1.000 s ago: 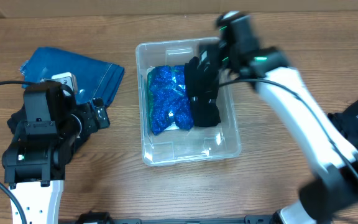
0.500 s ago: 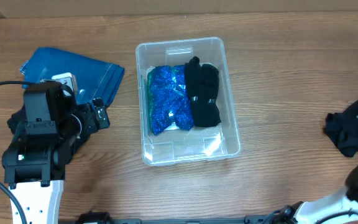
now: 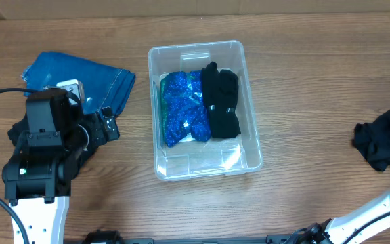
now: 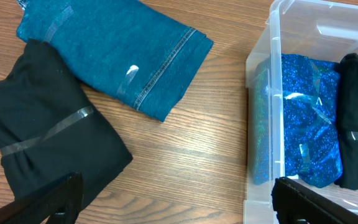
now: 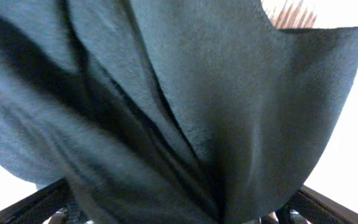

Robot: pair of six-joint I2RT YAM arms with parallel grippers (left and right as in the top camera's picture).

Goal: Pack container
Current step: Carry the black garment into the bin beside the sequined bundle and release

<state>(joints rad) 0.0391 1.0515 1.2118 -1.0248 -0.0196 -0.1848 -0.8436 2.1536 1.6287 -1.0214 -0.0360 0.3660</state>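
At the left of the worktop, a black folded bundle bound with clear tape and a folded blue denim piece are laid touching each other, evidently as stock waiting to be packed. The left jaws are held spread wide and empty between that stock and the container, a posture judged ready for a pick. The container is set at mid-worktop, open side up, where it can be reached from both sides. A blue glittery bundle and a black garment are laid lengthwise side by side in it, so the end nearest the robot is left bare. At the far right, a loose black cloth is straddled by the right jaws, which are spread apart and not yet clenched on it.
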